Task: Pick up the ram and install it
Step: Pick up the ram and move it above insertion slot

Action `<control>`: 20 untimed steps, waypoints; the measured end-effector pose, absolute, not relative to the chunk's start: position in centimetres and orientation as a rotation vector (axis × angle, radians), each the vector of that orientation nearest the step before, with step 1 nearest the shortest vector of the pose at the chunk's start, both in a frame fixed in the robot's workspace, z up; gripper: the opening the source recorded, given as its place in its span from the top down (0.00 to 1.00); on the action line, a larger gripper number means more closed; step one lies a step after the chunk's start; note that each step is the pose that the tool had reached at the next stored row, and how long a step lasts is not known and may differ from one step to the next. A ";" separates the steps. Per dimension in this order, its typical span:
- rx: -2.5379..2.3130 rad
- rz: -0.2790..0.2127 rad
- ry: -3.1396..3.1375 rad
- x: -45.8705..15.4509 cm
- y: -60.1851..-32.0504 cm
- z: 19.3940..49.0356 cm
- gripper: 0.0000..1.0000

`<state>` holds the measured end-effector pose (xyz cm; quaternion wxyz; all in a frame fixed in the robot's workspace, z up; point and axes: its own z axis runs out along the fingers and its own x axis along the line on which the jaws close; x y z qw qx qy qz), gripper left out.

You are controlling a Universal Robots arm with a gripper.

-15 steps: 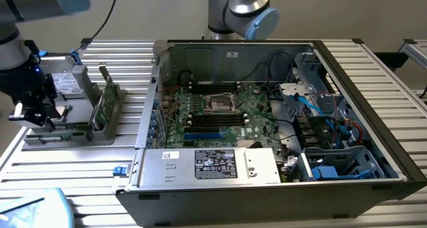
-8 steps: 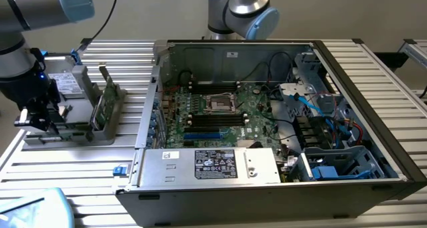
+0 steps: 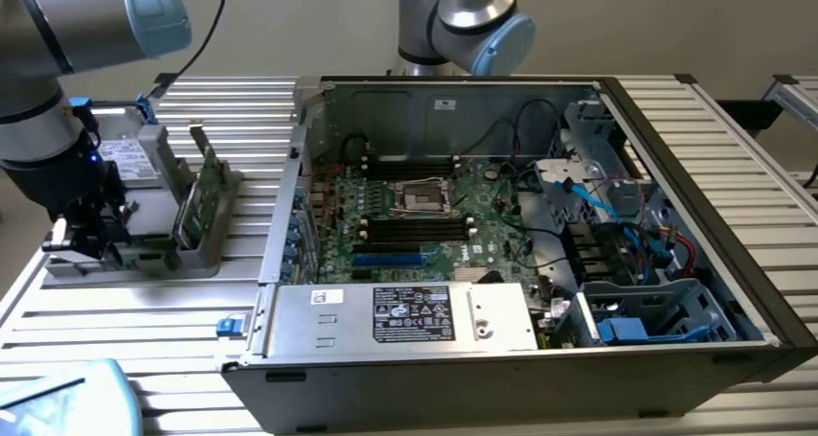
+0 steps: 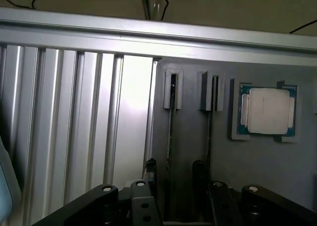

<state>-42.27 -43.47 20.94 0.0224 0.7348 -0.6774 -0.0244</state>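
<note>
A: So, which step is this?
B: Picking up, I'd say. The tool (image 4: pixel 174 172) is part open and empty, straddling the ram (image 4: pixel 171 132), which stands upright in the grey holder (image 4: pixel 257 166).
A: And the grip?
B: It calls for a centred, level squeeze.

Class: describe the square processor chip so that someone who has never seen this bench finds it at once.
Start at the ribbed aluminium table, then the grey holder block on it. The processor chip lies flat in a recess there, beside thin boards standing on edge. Unlike them, it is square, with a silver lid over a green rim.
</note>
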 end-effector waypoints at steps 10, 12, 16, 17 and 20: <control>2.276 -0.076 -2.098 -42.1 -43.5 19.6 0.57; 2.276 -0.076 -2.097 -42.2 -43.5 19.6 0.57; 2.275 -0.077 -2.097 -42.2 -43.5 19.6 0.57; 2.275 -0.076 -2.097 -42.2 -43.5 19.6 0.57; 2.273 -0.075 -2.095 -42.2 -43.4 19.5 0.57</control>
